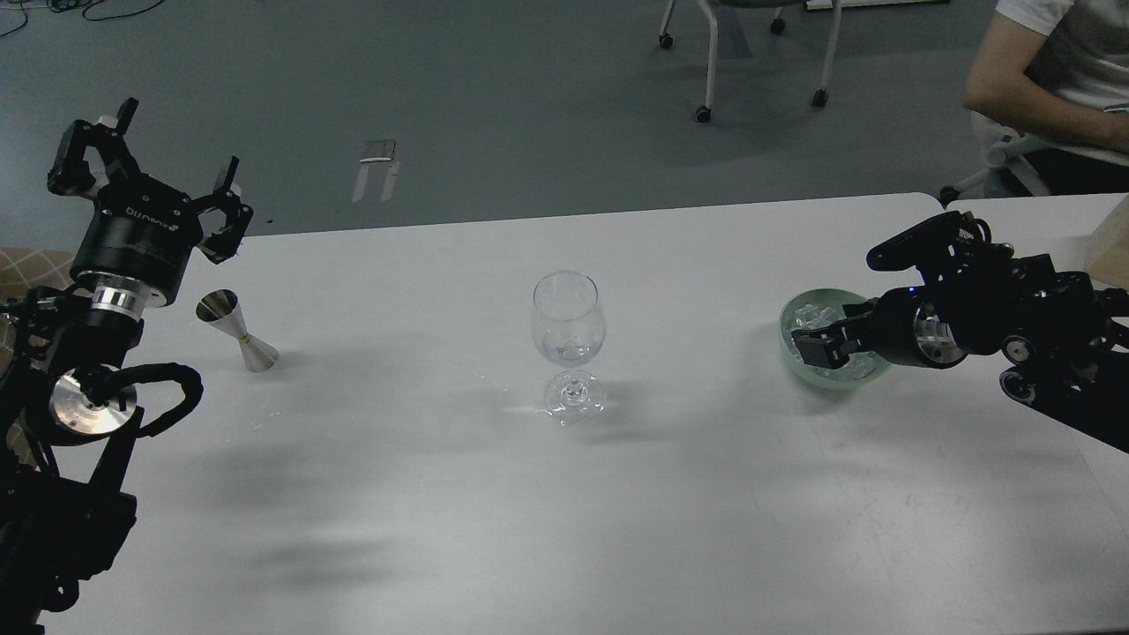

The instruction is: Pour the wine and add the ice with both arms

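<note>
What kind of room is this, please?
Probably an office or robotics lab, not a bar: a plain white table, grey floor, a wheeled chair behind, and a seated person beside the table.

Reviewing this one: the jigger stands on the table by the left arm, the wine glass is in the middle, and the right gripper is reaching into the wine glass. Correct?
Not quite. In the head view the right gripper is reaching into the green bowl of ice, not the wine glass. The rest holds: the jigger stands by the left arm, the glass is mid-table.
</note>
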You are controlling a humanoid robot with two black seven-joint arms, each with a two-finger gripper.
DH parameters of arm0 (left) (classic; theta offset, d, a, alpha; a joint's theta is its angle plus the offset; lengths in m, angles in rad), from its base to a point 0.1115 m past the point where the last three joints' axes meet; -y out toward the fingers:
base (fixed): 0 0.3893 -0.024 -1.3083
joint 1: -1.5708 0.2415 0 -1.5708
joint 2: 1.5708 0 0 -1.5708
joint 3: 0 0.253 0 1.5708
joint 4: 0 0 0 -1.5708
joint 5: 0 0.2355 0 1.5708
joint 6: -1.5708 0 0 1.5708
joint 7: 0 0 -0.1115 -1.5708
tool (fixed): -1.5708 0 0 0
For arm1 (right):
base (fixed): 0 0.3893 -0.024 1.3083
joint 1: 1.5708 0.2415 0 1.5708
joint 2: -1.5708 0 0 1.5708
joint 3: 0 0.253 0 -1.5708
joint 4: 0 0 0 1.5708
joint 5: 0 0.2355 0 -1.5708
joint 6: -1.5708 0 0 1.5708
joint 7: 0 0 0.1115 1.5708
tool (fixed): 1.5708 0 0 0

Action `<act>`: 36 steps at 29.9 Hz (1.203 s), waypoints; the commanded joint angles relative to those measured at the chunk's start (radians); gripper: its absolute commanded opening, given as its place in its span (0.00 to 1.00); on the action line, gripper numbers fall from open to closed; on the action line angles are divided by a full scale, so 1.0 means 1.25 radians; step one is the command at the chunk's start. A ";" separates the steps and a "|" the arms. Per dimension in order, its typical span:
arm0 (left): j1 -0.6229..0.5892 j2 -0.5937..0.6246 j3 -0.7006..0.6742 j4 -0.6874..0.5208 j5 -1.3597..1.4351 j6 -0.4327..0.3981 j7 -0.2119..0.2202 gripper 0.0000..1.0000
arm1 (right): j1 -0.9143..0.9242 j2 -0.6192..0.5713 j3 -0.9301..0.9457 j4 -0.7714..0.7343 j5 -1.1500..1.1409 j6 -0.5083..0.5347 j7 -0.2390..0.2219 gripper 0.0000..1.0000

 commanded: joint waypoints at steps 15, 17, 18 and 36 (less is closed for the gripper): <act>0.006 0.002 0.000 0.000 0.002 -0.001 0.000 0.98 | -0.015 -0.001 0.033 -0.002 0.000 0.002 0.000 0.77; 0.007 0.002 0.000 0.001 0.002 -0.002 0.000 0.98 | -0.020 -0.001 0.032 -0.004 -0.001 0.002 -0.001 0.78; 0.007 0.001 0.000 0.001 0.002 -0.002 0.000 0.98 | -0.022 -0.001 0.030 -0.005 -0.003 0.004 -0.001 0.78; 0.016 -0.001 0.000 0.006 0.002 -0.002 0.000 0.98 | -0.038 -0.008 0.028 -0.008 -0.005 0.004 -0.037 0.78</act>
